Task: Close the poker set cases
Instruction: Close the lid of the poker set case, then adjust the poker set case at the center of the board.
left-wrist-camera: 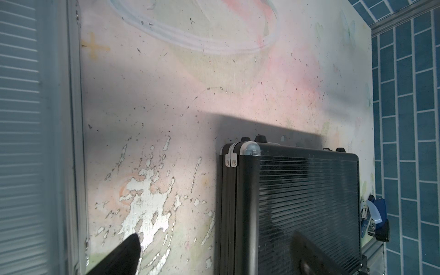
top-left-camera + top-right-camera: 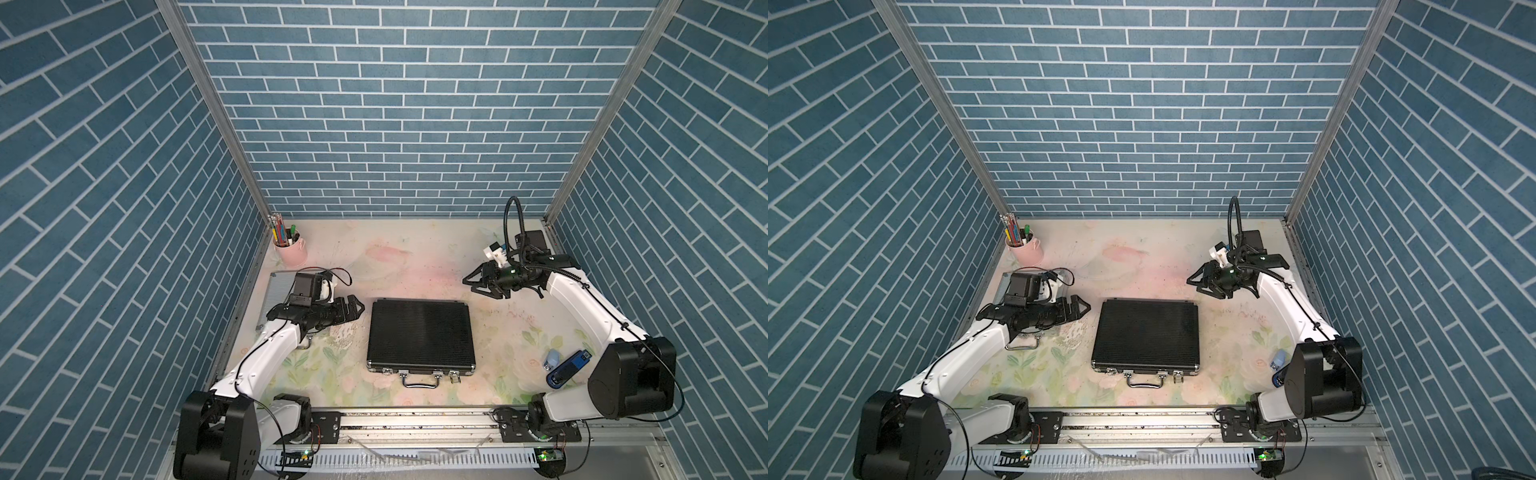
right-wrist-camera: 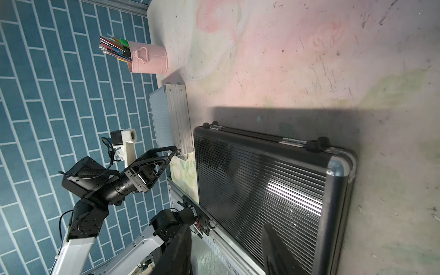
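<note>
**Top views.** The larger black ribbed briefcase-style case (image 2: pixel 420 336) lies shut mid-table on the pale floral tabletop (image 2: pixel 415 249), with its chrome handle (image 2: pixel 419 380) at 6 o'clock. The smaller silver ribbed case (image 2: pixel 276 299) lies at its 9 o'clock by the wall, partly under the left arm. The left gripper (image 2: pixel 356 309), jaws spread wide and empty, hovers between the two cases. The right gripper (image 2: pixel 473 286), jaws part-spread and empty, hangs at the black case's 2 o'clock, clear of it. At 10 o'clock a pink metal pencil cup (image 2: pixel 291 251) holds coloured pencils and pens.

**Left wrist view.** The black case (image 1: pixel 307 202) shows its two halves meeting at the corner. One fingertip (image 1: pixel 123 250) hangs over bare tabletop.

**Right wrist view.** Both halves of the silver case (image 3: pixel 166 119) lie together; the contents of both cases are hidden.

**Hazard.** Whether the chrome latches (image 2: pixel 386 370) are snapped cannot be told. If they are not, a nudge could let a lid spring back up. A sideways sweep of the spread left jaws would likely shove the silver case toward the wall
</note>
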You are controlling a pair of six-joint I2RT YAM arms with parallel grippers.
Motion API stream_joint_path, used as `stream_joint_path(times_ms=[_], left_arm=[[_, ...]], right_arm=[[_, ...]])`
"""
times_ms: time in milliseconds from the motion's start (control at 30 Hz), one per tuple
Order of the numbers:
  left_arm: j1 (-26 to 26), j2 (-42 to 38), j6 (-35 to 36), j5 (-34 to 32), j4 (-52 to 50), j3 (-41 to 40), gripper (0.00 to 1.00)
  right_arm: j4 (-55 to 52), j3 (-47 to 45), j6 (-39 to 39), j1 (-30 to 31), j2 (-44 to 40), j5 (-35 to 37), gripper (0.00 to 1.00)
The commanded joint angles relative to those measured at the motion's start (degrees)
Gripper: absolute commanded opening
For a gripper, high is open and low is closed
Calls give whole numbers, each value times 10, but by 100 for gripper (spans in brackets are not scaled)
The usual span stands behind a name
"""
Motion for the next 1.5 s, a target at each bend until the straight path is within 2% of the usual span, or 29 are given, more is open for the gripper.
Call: stream_joint_path(times_ms=[0, 167, 533, 1000, 1233, 1467], left_arm=[[-2, -16, 9, 4, -18, -6, 99], [-37, -31, 12, -11, -44, -9, 99], [-186, -56, -58, -65, -36, -77, 100], [-274, -81, -119, -80, -1, -141, 100], [-325, -41, -165, -59, 85, -158, 98], [-351, -21, -192, -49, 132, -162, 97]], right_arm=[[-27, -23, -20, 3, -10, 33, 49], [-17, -79, -26, 13, -12, 77, 51], [76, -171, 2, 56, -14, 118, 59], [225, -250, 34, 74, 2, 106, 63], [298, -244, 56, 94, 47, 57, 49], [307, -205, 50, 126, 97, 42, 46]])
